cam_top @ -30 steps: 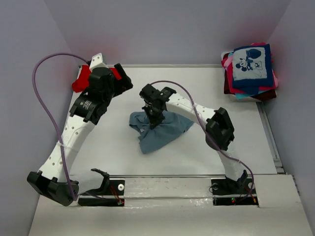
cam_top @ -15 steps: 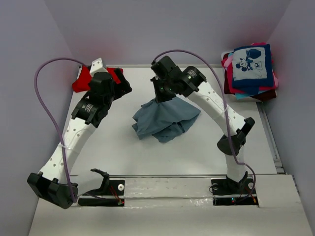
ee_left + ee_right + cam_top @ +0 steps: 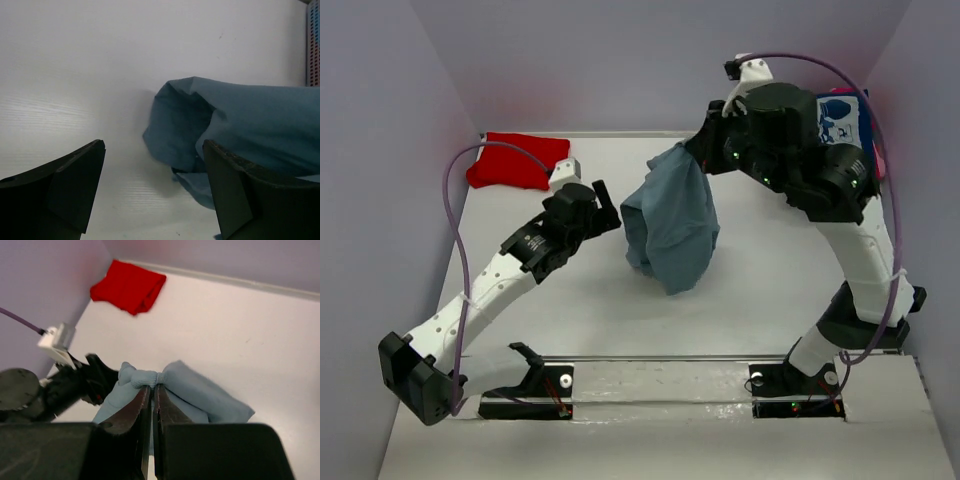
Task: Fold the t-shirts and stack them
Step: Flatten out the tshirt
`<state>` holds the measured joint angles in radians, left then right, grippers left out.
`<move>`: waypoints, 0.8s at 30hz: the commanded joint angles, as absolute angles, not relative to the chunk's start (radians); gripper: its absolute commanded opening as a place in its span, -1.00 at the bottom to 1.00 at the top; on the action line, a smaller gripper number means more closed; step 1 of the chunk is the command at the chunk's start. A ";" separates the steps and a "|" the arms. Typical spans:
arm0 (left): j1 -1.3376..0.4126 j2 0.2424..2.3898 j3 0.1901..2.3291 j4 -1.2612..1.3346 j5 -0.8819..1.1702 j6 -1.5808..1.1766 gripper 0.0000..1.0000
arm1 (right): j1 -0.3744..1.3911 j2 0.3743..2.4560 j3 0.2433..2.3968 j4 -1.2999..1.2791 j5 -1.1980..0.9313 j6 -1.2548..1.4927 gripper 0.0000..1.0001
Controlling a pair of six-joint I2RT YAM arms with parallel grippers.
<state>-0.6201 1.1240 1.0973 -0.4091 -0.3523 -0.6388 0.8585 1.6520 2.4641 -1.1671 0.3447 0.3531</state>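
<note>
The grey-blue t-shirt (image 3: 670, 225) hangs bunched above the table, its lower end near the surface. My right gripper (image 3: 703, 152) is raised high and shut on the shirt's ribbed collar (image 3: 146, 377). My left gripper (image 3: 611, 208) is open just left of the hanging cloth, not touching it. In the left wrist view the shirt (image 3: 240, 120) fills the right side beyond the spread fingers (image 3: 80, 170). A folded red t-shirt (image 3: 515, 160) lies at the back left corner. Part of a navy printed t-shirt (image 3: 842, 120) shows behind the right arm at the back right.
The pile of t-shirts at the back right is mostly hidden by the right arm's body (image 3: 800, 150). Purple walls close in the table at left, back and right. The left arm's cable (image 3: 455, 230) loops over the left side.
The right arm has lifted the grey-blue t-shirt off the table, up and toward the back right. The left arm left the red t-shirt and swung toward the table's centre, beside the hanging cloth.
</note>
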 commanded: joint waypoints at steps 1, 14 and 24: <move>-0.706 1.094 1.055 -0.391 -0.483 -0.786 0.78 | 0.861 1.543 2.459 -0.942 0.399 0.246 -0.86; -0.726 1.015 1.069 -0.419 -0.569 -0.764 0.81 | 0.861 1.404 2.353 -0.571 0.373 0.091 -0.86; -0.726 0.968 0.939 -0.391 -0.543 -0.785 0.83 | 0.888 1.474 2.411 -0.439 0.368 -0.031 -0.86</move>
